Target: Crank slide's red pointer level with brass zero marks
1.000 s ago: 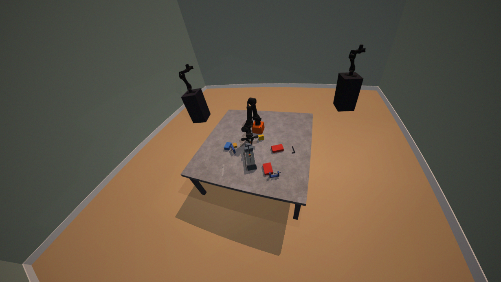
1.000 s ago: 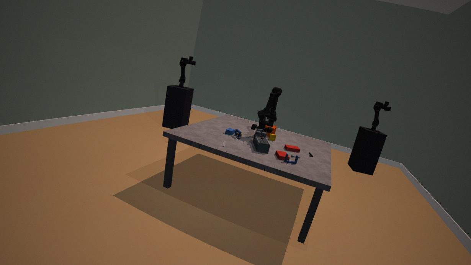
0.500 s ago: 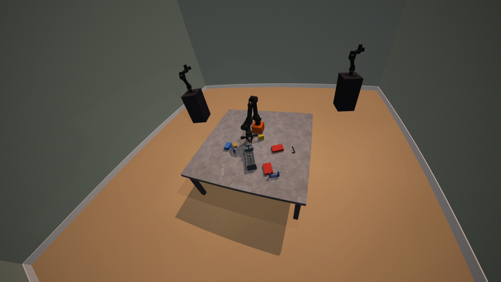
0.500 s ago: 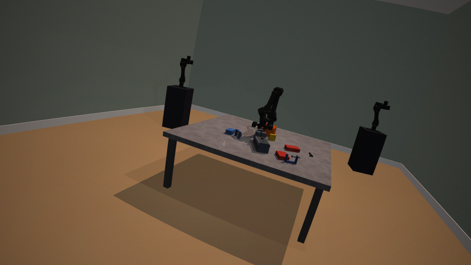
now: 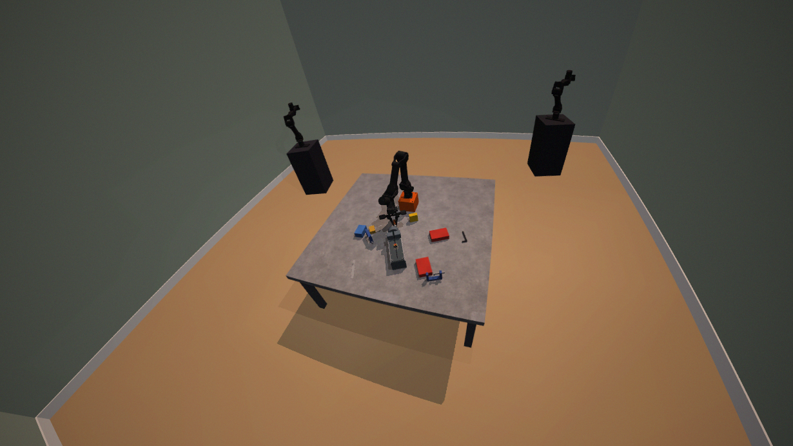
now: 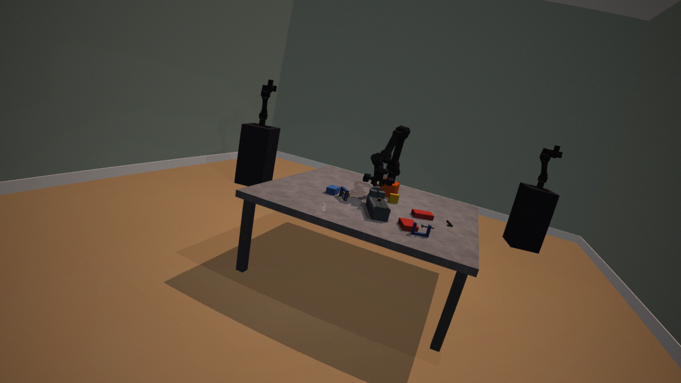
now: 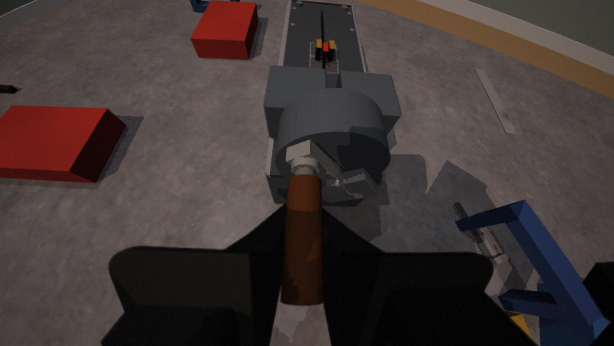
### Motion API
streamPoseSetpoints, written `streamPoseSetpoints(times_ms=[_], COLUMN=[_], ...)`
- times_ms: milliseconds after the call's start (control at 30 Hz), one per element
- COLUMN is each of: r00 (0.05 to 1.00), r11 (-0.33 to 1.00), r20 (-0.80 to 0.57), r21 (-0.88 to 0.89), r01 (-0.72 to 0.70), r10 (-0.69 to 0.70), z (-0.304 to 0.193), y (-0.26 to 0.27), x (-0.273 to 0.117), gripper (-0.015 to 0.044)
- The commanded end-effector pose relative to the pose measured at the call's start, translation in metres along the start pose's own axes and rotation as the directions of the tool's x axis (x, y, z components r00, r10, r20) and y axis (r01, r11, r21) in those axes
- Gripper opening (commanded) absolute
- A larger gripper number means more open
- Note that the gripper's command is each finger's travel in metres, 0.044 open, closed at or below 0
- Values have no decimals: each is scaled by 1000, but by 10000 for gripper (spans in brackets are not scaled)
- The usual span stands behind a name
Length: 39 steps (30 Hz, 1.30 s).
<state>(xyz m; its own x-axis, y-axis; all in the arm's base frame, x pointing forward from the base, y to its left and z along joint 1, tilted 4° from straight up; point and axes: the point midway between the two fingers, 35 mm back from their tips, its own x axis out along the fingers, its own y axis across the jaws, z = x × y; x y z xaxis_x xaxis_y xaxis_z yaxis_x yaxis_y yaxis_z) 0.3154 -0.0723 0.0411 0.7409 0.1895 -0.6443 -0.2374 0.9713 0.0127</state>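
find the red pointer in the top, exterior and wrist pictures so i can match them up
Top: a speck at the middle of the grey machine, right of the blue block.
Exterior: a speck on top of the machine, just right of centre.
Wrist: red pointer, upper centre, between the brass marks.
Shared landmark: the machine.

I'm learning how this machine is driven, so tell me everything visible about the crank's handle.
The brown cylindrical handle looks like wood or matte plastic, smooth and straight, with a flat-cut free end. At its other end, a pale grey collar joins it to the crank's light grey arm, by the rounded grey housing. The black claw is shut on it, one finger at each side.
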Motion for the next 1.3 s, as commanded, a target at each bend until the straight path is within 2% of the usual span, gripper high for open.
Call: streamPoseSetpoints(times_ms=[0, 1267], r00=[1000, 1000], r11=[1000, 1000], r20=[11, 11], r21=[-4, -5], r01=[16, 17], r10=[-16, -17], z=[4, 4], y=[-7, -22], x=[-4, -5], gripper=[0, 0])
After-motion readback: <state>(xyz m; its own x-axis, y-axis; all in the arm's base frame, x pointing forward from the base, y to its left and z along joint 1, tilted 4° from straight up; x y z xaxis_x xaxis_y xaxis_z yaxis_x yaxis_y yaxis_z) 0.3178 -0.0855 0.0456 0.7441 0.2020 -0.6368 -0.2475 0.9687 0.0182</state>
